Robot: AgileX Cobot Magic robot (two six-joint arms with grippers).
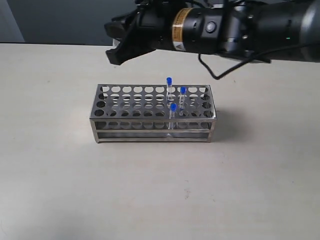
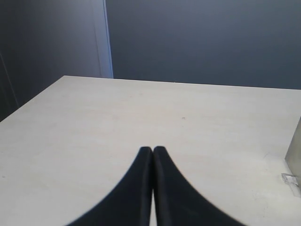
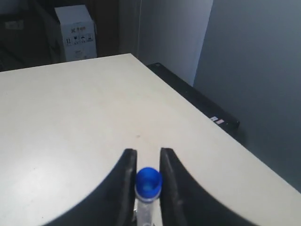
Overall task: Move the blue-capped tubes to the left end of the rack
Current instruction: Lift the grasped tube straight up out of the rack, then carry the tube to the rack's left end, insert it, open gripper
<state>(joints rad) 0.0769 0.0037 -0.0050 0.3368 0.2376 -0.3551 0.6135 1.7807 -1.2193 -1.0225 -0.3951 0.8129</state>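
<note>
The metal rack (image 1: 150, 134) stands mid-table in the exterior view. Three blue-capped tubes (image 1: 169, 80), (image 1: 183, 90), (image 1: 173, 107) stand upright in holes toward its right end. My right gripper (image 1: 114, 52) hovers above and behind the rack's left end, its arm reaching in from the right. The right wrist view shows this gripper (image 3: 148, 153) shut on a fourth blue-capped tube (image 3: 149, 181), with the cap between the fingers. That tube is mostly hidden in the exterior view. My left gripper (image 2: 153, 149) is shut and empty above bare table, out of the exterior view.
The table's far edge meets a dark wall. A white box (image 3: 75, 33) stands beyond the table, and a black strip (image 3: 197, 99) runs along its side edge. A grey metal edge (image 2: 294, 155) shows at the border of the left wrist view.
</note>
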